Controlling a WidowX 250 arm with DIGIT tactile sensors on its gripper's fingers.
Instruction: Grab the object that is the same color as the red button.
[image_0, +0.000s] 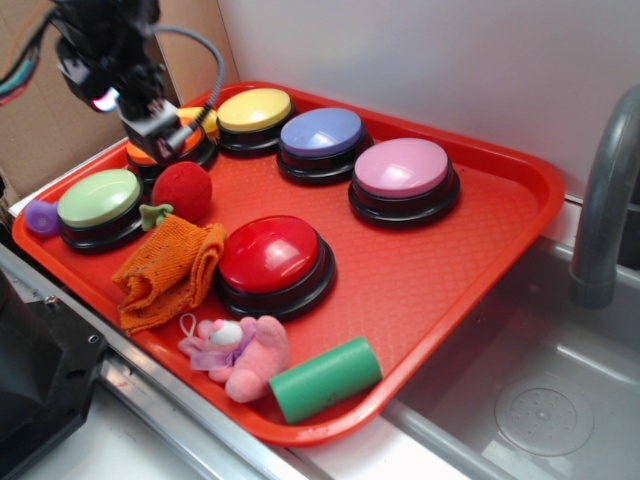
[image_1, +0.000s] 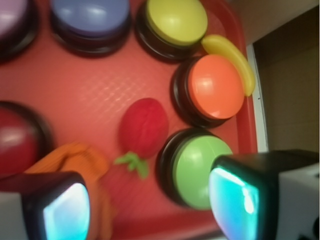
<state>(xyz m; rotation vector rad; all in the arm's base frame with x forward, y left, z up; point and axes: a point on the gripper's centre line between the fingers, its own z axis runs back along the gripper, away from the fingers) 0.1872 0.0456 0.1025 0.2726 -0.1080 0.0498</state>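
While I watch both feeds, this is how I read the moment:

Gripper (image_0: 160, 125): spread wide and holding nothing — in the wrist view its two pads (image_1: 65, 210) sit at the bottom corners with open tray between them.

Red plush fruit (image_0: 182, 191): on the red tray (image_0: 430, 280), just beside the green button (image_0: 98, 198) and the orange button (image_1: 216, 86), its small green leaf (image_1: 132, 162) pointing toward the orange mesh cloth (image_0: 170, 270). In the wrist view it lies ahead of the pads, roughly centred, not yet between them.

Red button (image_0: 270, 255): well clear of the gripper, next to the cloth — the colour reference only.

Step in hand: I judge this to be the approach. To do it well I would keep the plush centred, descend straight, and close low on its body so the fingers miss the button rims on either side.

Arm pose: wrist hangs above the tray's far left corner, over the orange button, fingers pointing down toward the tray.

Risk: the soft ball could roll off a pad if one touches first.
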